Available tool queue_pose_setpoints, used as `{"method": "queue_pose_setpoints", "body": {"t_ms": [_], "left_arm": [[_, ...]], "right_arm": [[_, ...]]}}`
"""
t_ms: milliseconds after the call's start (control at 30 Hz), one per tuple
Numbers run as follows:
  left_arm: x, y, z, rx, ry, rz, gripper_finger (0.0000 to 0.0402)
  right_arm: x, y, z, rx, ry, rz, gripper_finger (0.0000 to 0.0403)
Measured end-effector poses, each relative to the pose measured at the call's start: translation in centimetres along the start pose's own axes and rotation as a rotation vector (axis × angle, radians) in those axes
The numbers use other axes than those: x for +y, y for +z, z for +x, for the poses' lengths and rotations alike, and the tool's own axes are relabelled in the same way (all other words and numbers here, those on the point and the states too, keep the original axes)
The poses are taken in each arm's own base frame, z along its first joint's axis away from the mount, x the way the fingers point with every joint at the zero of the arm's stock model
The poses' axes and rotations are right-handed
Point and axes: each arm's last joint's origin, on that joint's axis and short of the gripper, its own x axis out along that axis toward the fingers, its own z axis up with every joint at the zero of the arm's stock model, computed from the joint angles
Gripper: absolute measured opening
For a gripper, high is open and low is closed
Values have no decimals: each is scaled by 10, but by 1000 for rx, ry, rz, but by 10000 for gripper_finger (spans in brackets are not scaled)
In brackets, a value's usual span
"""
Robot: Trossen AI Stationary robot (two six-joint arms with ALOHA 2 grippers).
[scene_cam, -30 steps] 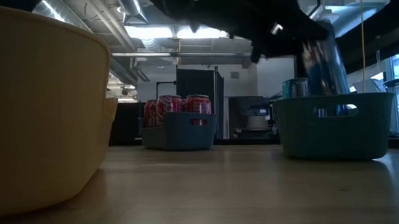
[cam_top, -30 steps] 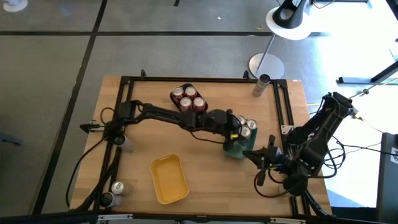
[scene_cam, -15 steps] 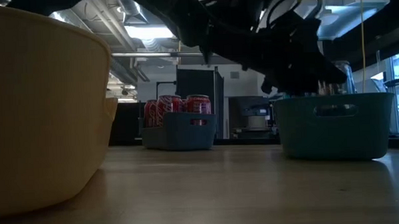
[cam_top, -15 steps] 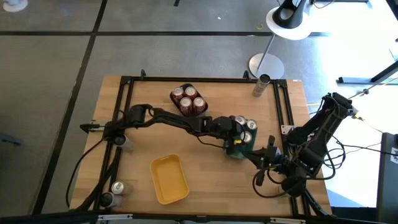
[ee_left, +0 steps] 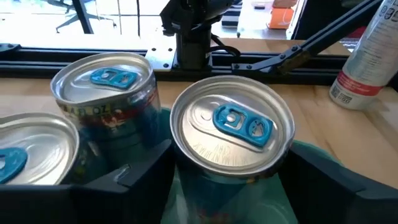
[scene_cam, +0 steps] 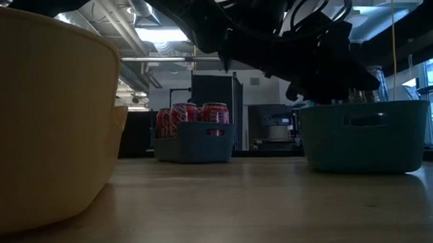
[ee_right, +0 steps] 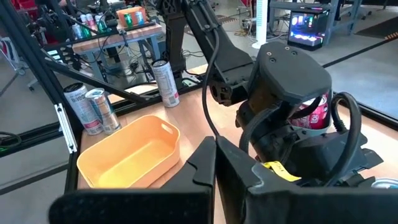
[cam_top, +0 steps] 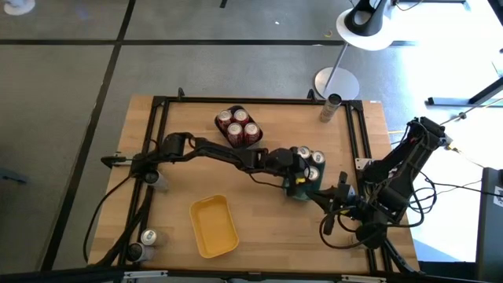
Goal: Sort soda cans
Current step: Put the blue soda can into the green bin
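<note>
Nearest the low camera, the yellow tray [scene_cam: 43,120] is seen empty on the tabletop [cam_top: 259,220]. Beyond it, the teal tray [scene_cam: 365,134] is reached into by the left tool [cam_top: 302,169], which a second ago was held higher with a can carried above the tray and is now lowered into it. In the left wrist view the can [ee_left: 231,134] is seen between the two dark fingers [ee_left: 146,171], standing inside the teal tray beside two other cans [ee_left: 102,93]. The jaws are spread a little wider than a moment ago, though it cannot be told whether the can is fully let go. By that reading, one more can is judged to be delivered to its group, and a withdrawal straight up is called for so that the neighbours are not knocked.

Farther back, four red cans [cam_top: 238,126] are held in the dark tray [scene_cam: 194,145]. Unsorted cans are left at the tabletop's left edge [cam_top: 147,238] and one at the far edge [cam_top: 328,108]. The right tool [cam_top: 336,206] is kept pressed together, waiting at the right side.
</note>
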Motion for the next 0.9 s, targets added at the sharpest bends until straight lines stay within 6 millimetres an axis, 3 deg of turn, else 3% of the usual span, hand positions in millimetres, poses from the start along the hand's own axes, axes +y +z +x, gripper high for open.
{"method": "queue_pose_setpoints", "body": {"t_ms": [233, 533, 767, 900], "left_arm": [[-7, 2, -1, 1, -14, 26, 298], [-9, 27, -29, 93, -2, 68, 300], [-9, 59, -73, 197, -1, 102, 301], [-10, 71, -113, 352, 8, 131, 301]], "right_arm": [[0, 0, 0, 1, -1, -2, 12], [0, 0, 0, 0, 2, 3, 12], [0, 0, 0, 8, 5, -3, 12], [0, 0, 0, 7, 4, -12, 12]]}}
